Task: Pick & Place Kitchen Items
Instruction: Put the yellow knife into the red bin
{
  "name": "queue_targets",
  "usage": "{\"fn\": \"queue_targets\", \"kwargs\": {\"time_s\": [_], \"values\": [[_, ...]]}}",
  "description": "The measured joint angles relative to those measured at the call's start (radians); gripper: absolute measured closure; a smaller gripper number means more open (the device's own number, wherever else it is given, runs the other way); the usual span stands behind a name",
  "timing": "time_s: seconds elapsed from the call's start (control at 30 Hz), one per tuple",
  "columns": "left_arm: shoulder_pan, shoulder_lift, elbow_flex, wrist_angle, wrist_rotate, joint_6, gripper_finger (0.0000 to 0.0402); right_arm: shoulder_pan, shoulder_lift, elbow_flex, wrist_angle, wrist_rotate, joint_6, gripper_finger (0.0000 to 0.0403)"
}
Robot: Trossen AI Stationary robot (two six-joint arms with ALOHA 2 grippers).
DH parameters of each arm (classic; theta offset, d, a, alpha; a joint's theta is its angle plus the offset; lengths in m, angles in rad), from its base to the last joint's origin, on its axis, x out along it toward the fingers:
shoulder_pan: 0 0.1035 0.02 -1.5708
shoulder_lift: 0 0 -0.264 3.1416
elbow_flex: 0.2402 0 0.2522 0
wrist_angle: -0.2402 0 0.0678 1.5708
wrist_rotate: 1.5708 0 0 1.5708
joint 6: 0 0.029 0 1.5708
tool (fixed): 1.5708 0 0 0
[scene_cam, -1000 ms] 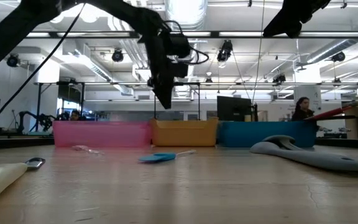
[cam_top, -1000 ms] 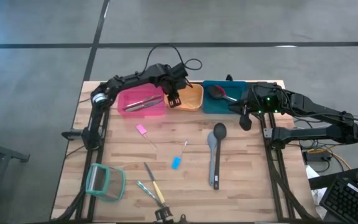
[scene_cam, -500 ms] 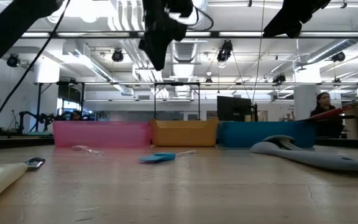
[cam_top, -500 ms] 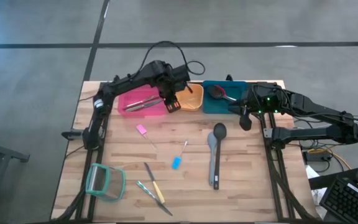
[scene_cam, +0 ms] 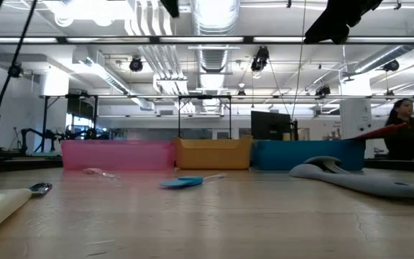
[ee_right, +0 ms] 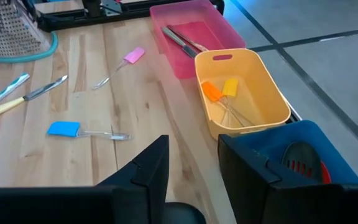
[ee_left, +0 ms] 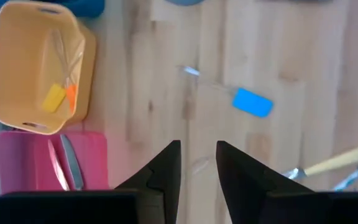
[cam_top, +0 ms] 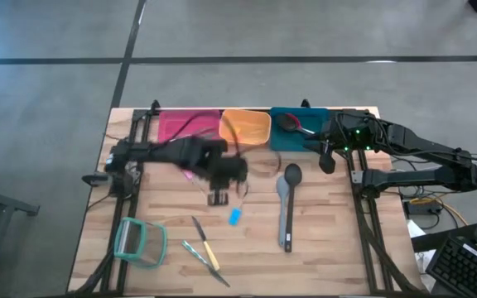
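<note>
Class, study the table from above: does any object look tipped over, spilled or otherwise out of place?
Nothing looks tipped over: the teal-rimmed metal grater stands upright near the table's front left corner. The blue spatula, grey spoon and yellow-handled knife lie scattered on the table, not yet binned. Nothing looks spilled or damaged.

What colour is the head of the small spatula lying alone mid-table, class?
Blue: the small spatula has a blue head, clearest in the right wrist view.
</note>
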Motion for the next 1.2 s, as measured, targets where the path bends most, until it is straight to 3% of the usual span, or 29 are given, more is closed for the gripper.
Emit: {"fn": "queue_targets", "kwargs": {"time_s": [0.27, 0.5, 0.93, 1.2], "values": [[-0.235, -0.07, -0.165, 0.029, -0.05, -0.095, 0.0296, 0.0, 0.0, 0.0, 0.0, 0.0, 0.014, 0.0261], [-0.349, -0.081, -0.373, 0.175, -0.055, -0.093, 0.0296, 0.0, 0.0, 0.0, 0.0, -0.001, 0.018, 0.0279], [-0.389, -0.082, -0.696, 0.665, 0.1, 0.071, 0.0296, 0.0, 0.0, 0.0, 0.0, -0.001, 0.018, 0.0332], [-0.394, -0.082, -0.836, 0.812, 0.171, 0.117, 0.0296, 0.0, 0.0, 0.0, 0.0, -0.001, 0.018, 0.0354]]}}
